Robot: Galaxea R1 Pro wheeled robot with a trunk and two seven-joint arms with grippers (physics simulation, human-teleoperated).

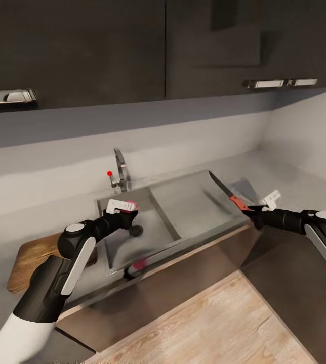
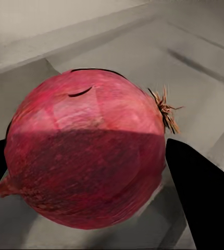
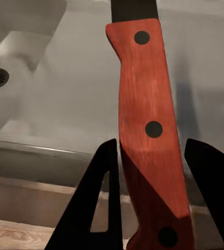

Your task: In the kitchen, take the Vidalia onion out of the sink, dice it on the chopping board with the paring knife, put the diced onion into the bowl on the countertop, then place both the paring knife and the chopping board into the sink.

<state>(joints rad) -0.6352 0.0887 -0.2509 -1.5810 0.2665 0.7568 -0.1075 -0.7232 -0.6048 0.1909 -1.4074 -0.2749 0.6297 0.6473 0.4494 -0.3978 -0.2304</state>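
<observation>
My left gripper [image 1: 126, 208] is shut on the Vidalia onion [image 1: 131, 206], holding it over the basin of the sink [image 1: 155, 237] just above the round drain [image 1: 135, 231]. Up close, the pinkish-red onion [image 2: 86, 151] sits between my dark fingers [image 2: 200, 192]. My right gripper [image 1: 252, 210] is shut on the paring knife [image 1: 234, 196] by its reddish handle [image 3: 148, 120], over the drainboard's right end, with the dark blade pointing up and left. The chopping board [image 1: 31, 258] lies on the countertop [image 1: 284, 177] left of the sink, partly behind my left arm. The bowl is out of view.
The chrome faucet [image 1: 120, 169] with its red-tipped lever [image 1: 109, 173] stands behind the basin. The flat drainboard [image 1: 193, 205] lies to the basin's right. Dark wall cabinets [image 1: 132, 45] hang overhead, and wooden floor [image 1: 218, 328] shows below the counter front.
</observation>
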